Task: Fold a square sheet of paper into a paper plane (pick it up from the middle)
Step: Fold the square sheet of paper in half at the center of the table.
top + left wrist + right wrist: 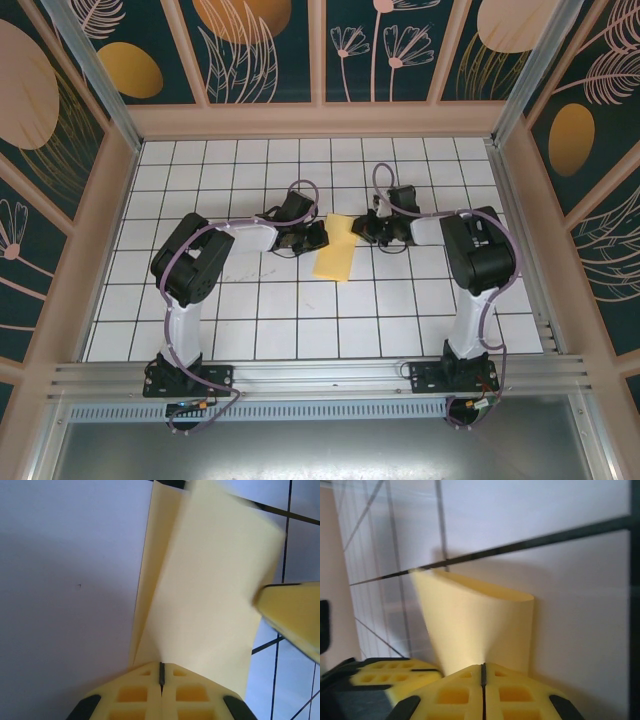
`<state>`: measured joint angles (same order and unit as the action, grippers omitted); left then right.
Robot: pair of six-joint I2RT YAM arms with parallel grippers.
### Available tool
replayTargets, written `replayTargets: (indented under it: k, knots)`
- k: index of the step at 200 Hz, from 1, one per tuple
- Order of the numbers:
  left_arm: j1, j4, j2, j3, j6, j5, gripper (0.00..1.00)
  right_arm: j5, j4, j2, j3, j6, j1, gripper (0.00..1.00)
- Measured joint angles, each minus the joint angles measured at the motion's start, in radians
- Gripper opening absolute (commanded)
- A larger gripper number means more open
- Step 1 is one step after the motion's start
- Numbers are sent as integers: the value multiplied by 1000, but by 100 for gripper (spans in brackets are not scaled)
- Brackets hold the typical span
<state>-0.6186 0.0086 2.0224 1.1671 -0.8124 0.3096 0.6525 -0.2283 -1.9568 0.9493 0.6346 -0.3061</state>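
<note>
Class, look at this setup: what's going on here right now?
The robot is partway through folding a pale-yellow sheet of paper in the middle of the gridded table. Its left tool and right tool are each shut on the sheet from opposite sides. The sheet is already folded over into a narrow strip and curls up near the right tool. It is not yet a plane.

Both arms are in the same hunch. The left arm (190, 270) comes up from its base at 7 o'clock, elbow high, forearm reaching toward 3 o'clock. The right arm (478, 255) mirrors it from 5 o'clock, forearm heading to 9. Wrists are dipped low, tips almost nose to nose near the middle. The left gripper (161, 666) has its yellow pads pressed flat together, pinching an edge of the square sheet of paper (210, 580). The right gripper (483, 667) is the same deal, clamped on the opposite edge.
</note>
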Motion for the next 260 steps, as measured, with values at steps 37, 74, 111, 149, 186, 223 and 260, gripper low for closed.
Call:
replayTargets:
  k: [37, 74, 111, 149, 186, 223, 260]
  knots:
    - [0, 3, -2, -4, 0, -2, 0, 7, 9, -5, 9, 0, 6, 7]
    - [0, 3, -3, -4, 0, -2, 0, 2, 60, 5, 53, -3, 9, 7]
    - [0, 3, -3, -4, 0, -2, 0, -9, 80, 5, 112, -18, 13, 8]
    - [0, 3, -3, -4, 0, -3, 0, -34, 105, -30, 115, -25, 13, 7]
    - [0, 4, -5, -7, 0, -3, 0, -43, 114, -51, 118, -22, 17, 7]
    - [0, 7, -6, -10, 0, -3, 0, -51, 179, -51, 175, -21, 17, 7]
    - [0, 7, -6, -10, 0, -3, 0, -50, 193, -48, 241, -9, 17, 6]
